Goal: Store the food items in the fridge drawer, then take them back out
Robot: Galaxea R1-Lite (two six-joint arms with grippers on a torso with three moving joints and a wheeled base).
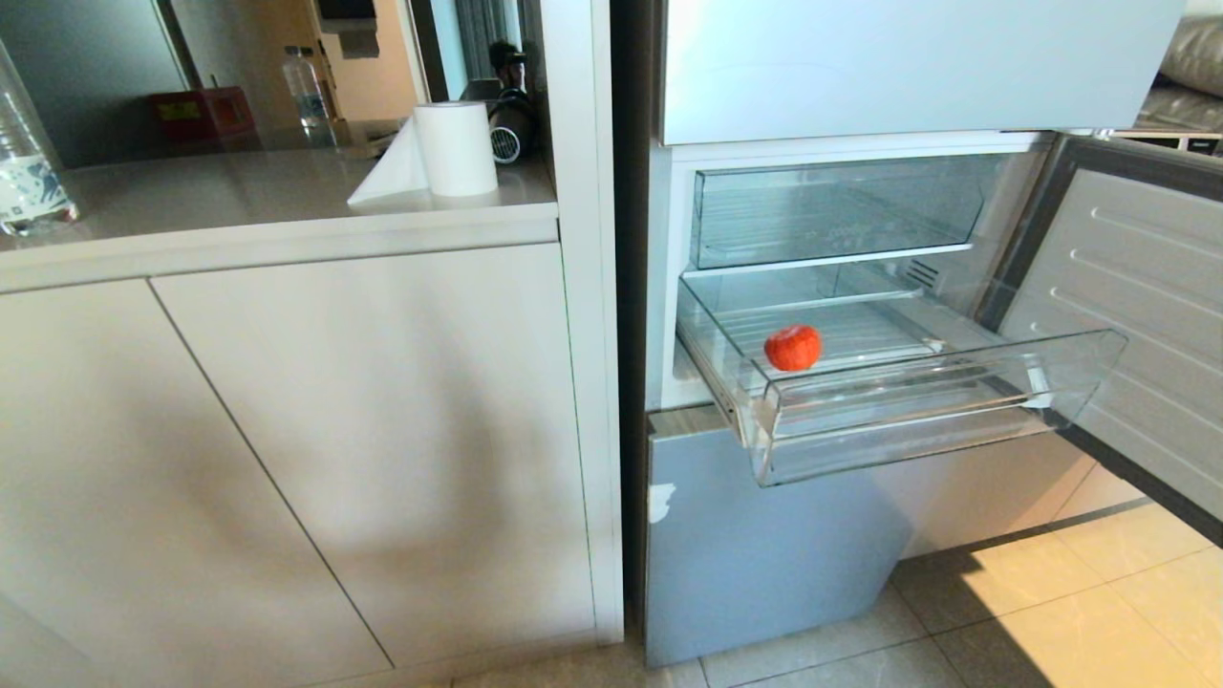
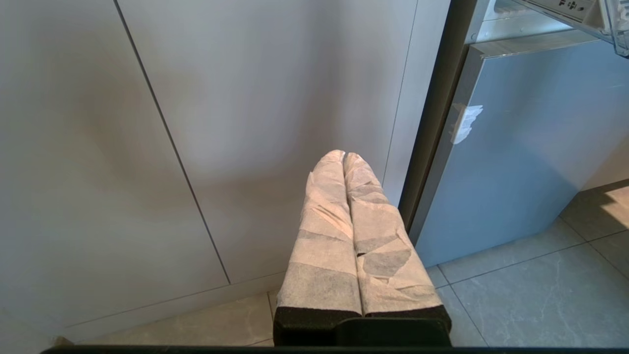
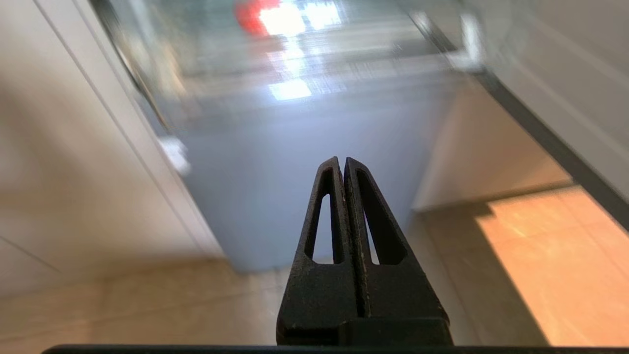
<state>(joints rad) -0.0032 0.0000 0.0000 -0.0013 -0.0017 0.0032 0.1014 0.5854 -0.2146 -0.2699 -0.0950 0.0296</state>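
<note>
One round glossy red food item [image 1: 793, 347] rests on the ribbed floor of the pulled-out clear fridge drawer [image 1: 917, 430], toward its left side. In the right wrist view the same red food item [image 3: 250, 14] shows as a blur inside the drawer [image 3: 314, 64], far beyond my right gripper [image 3: 342, 161], which is shut and empty, low before the blue lower fridge door. My left gripper [image 2: 344, 155], its fingers wrapped in white tape, is shut and empty, low in front of the cabinet. Neither arm appears in the head view.
A second clear drawer [image 1: 841, 210] sits pushed in above. The fridge door [image 1: 1127, 315] stands open at the right. A blue lower fridge door [image 1: 764, 545] is shut. On the counter [image 1: 239, 201] are a paper roll [image 1: 454, 148] and a bottle [image 1: 29, 162]. Tiled floor [image 1: 1051, 612] lies below.
</note>
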